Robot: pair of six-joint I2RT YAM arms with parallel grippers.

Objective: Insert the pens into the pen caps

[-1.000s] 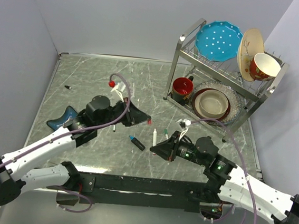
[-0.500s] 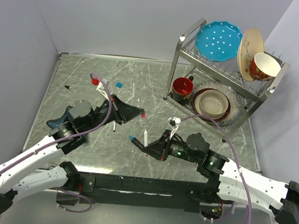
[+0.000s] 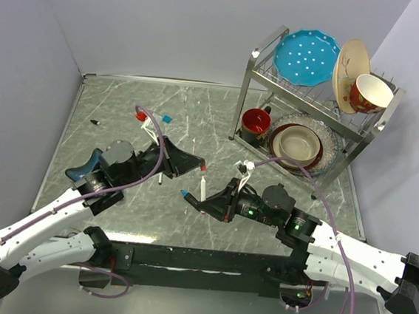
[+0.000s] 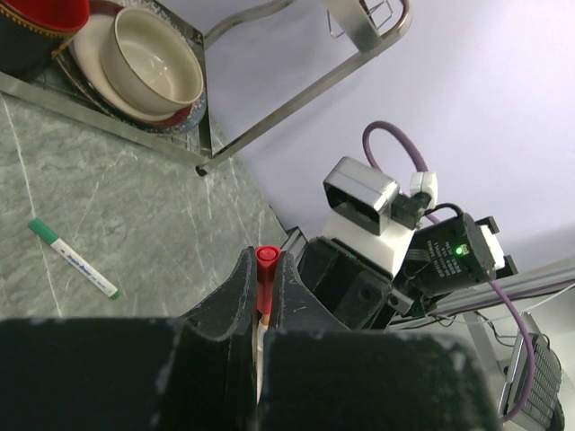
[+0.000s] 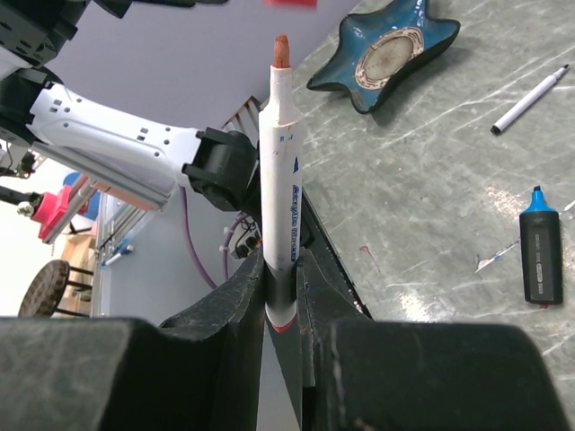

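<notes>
My left gripper [image 3: 200, 166] is shut on the red cap [image 4: 266, 257], which also shows in the top view [image 3: 203, 169]. My right gripper [image 5: 283, 269] is shut on the white red-tipped pen [image 5: 281, 162] and holds it upright [image 3: 204, 189], tip just short of the cap. The thick blue-tipped marker [image 5: 542, 247] lies on the table by the right gripper. The black-tipped pen [image 5: 530, 99] lies near the left gripper. The green pen [image 4: 72, 259] lies further right. The blue cap [image 3: 167, 118] lies toward the back, left of centre, and the black cap [image 3: 94, 122] at the far left. The green cap is on the green pen.
A blue star-shaped dish [image 3: 86, 166] sits at the left beside the left arm. A metal dish rack [image 3: 315, 100] with plates, bowls and a red mug [image 3: 256, 123] stands at the back right. Grey walls close in the left and back.
My left gripper has lifted the red cap a little. My right gripper has moved left and now holds the red-tipped pen under the cap.
</notes>
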